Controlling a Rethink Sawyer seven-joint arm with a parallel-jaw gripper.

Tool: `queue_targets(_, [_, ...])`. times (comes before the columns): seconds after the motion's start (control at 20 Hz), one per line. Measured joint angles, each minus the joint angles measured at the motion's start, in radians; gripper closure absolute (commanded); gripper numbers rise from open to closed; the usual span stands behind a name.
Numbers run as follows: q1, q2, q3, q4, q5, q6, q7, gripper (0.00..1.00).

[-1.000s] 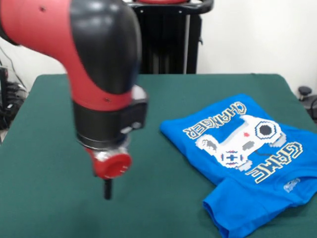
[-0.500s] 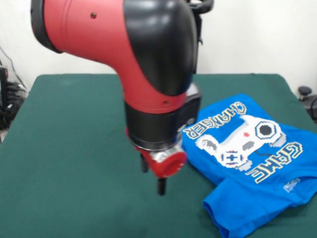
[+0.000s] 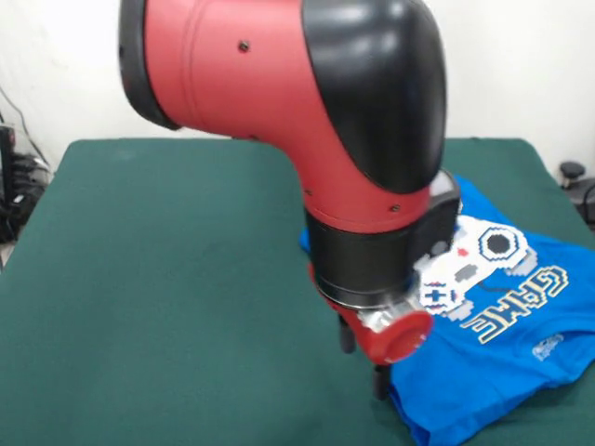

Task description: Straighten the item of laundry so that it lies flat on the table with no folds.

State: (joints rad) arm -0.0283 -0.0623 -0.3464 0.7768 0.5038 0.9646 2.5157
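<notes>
End effector low at blue T-shirt's left edge; gripper wide open, nothing visibly held. Risk: descent bunches fabric on table, adding folds.

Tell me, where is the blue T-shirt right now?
In the front view, the blue T-shirt lies at the green table's right near corner, partly hidden behind the robot arm.

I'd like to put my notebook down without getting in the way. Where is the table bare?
The table is bare green cloth over its whole left half and along the far edge, bordered by the red arm. The right side is crowded: the blue T-shirt lies there, with the tool hanging at its near corner.
</notes>
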Motion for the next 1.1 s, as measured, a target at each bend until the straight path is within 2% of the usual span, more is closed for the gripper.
queue_targets(0.4, [0.038,0.035,0.003,-0.001,0.069,0.000,0.116,0.00])
queue_targets(0.85, [0.055,0.053,0.002,0.004,0.076,-0.036,0.129,0.00])
queue_targets(1.1, [0.061,0.089,-0.034,-0.001,0.072,-0.057,0.130,0.00])
